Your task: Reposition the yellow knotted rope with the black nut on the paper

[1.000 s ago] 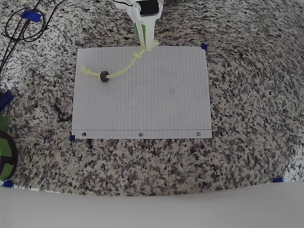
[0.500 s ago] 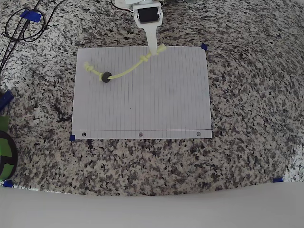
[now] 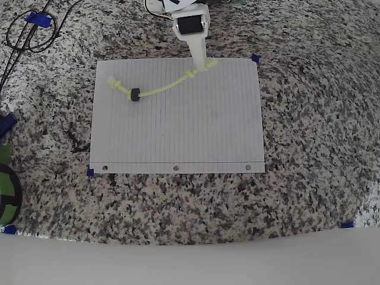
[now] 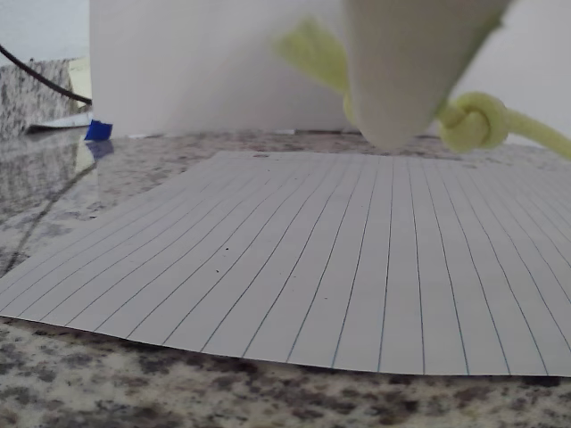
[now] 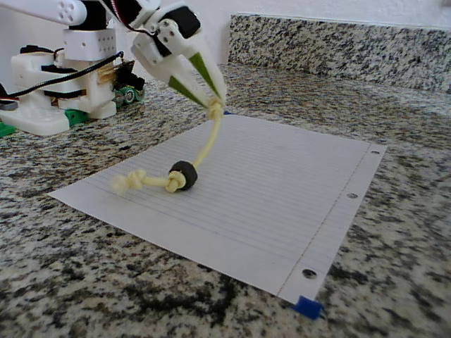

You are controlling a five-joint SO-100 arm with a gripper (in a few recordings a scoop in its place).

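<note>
The paper (image 3: 196, 130) lies flat on the granite counter, its punched holes along the near edge in the overhead view. The yellow knotted rope (image 3: 163, 88) curves across its upper part, one end resting on the sheet at the left, the other end lifted. The black nut (image 3: 135, 94) sits on the rope near the left knot, also seen as the black nut (image 5: 183, 174) in the fixed view. My gripper (image 3: 203, 64) is shut on the rope's right end just past a knot (image 4: 475, 122). In the fixed view the gripper (image 5: 215, 103) holds that end above the paper (image 5: 282, 190).
Black cable loops (image 3: 29, 29) lie at the counter's upper left. Blue tape marks (image 3: 255, 58) sit at the paper's corners and counter edges. The arm's white base (image 5: 63, 91) stands behind the paper in the fixed view. A green and black object (image 3: 6, 190) sits at the left edge.
My gripper has carried the rope's held end to the right along the paper's top edge. The rope stretched out and the nut slid slightly right with it.
</note>
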